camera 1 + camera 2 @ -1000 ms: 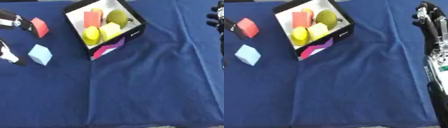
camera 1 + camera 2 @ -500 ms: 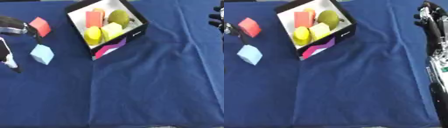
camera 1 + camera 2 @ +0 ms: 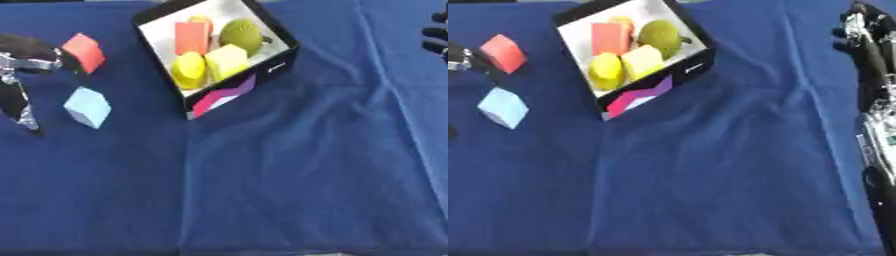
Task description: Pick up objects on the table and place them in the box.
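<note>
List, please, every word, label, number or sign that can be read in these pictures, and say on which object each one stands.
No text can be read.
The box carries a small white mark on its black side wall: too blurred to read.
The same wall bears a pink, purple and white pattern: shapes only, no letters.
The red block and the light blue block show no marks.

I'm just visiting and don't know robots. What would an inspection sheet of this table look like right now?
Surface: blue cloth, wrinkled, covering the table.
Job's things: box holding a red block, green round thing, yellow block and yellow rounded piece; red cube and light blue cube lie outside, left of it.
Clutter: nothing seen.
Hands: left hand beside both cubes, holding nothing; right hand idle at the far right edge.
Cables: nothing seen.
Surroundings: nothing seen.
</note>
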Robot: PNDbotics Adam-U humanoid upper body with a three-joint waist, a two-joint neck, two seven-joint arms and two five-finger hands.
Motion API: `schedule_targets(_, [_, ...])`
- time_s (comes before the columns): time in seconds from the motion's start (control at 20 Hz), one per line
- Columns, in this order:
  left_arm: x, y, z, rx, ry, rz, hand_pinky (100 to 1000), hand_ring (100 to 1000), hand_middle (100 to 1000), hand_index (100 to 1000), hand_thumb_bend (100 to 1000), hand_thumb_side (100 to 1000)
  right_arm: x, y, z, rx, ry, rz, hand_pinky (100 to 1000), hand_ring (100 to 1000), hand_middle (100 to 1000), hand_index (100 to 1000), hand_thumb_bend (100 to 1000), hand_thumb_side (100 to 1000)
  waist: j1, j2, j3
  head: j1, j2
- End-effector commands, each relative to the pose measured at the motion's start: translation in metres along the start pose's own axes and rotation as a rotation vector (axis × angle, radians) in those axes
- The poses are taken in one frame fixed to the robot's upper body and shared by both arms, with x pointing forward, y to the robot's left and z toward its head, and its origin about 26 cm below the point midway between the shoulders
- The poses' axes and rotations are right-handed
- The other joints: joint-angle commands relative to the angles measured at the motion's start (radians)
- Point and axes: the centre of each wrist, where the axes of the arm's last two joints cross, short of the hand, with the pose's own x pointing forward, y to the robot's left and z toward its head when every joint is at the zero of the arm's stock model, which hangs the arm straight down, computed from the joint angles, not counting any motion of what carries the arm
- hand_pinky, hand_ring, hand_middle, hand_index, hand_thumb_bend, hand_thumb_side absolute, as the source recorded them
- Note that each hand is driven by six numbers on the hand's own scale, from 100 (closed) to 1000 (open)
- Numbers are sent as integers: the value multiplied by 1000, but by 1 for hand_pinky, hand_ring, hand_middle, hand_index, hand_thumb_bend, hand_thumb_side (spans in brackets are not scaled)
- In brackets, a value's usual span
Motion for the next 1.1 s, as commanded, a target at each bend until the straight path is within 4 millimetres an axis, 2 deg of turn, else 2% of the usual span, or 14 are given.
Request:
schedule_targets(0.05, [-6, 9, 6, 59, 8, 7, 901, 879, 777, 849, 673, 100, 10, -1, -3, 3, -33, 5, 776, 765, 745, 840, 100, 604, 1, -10, -2, 2, -4])
schedule_targets(0.3, [-6, 4, -5, 115, -35, 48, 838, 822, 716, 810, 589, 100, 10, -1, -4, 2, -35, -1, 776, 765, 745, 839, 100, 604, -1, -9, -4, 3, -3])
schedule_targets(0.45, [-7, 1, -9, 135, -50, 83, 734, 668, 637, 763, 556, 100, 10, -1, -4, 0, -35, -2, 775, 765, 745, 839, 100, 605, -1, -9, -4, 4, -2])
schedule_targets(0.55, [-7, 0, -10, 132, -51, 103, 684, 586, 616, 735, 522, 100, 10, -1, -4, -2, -36, -2, 775, 765, 745, 838, 100, 604, -1, -10, -3, 5, -2])
schedule_targets(0.7, [-6, 0, -10, 137, -52, 118, 613, 515, 560, 677, 542, 100, 10, -1, -4, -4, -35, -2, 775, 764, 744, 837, 100, 603, -1, -11, -2, 5, -2])
schedule_targets(0.9, [-1, 8, -5, 203, -50, 82, 542, 479, 521, 624, 605, 100, 10, -2, -4, -3, -33, 0, 775, 763, 744, 837, 100, 610, 1, -12, -1, 8, -2])
schedule_targets(1.0, [5, 21, 1, 265, -55, 46, 523, 466, 516, 608, 646, 100, 10, -2, -4, -4, -34, 1, 775, 763, 743, 836, 100, 612, 1, -14, 0, 8, -1])
schedule_targets(1.1, [15, 42, 9, 346, -76, 11, 512, 460, 509, 602, 651, 100, 10, -3, -3, -6, -33, 3, 775, 763, 743, 836, 100, 612, 2, -15, 2, 8, 2])
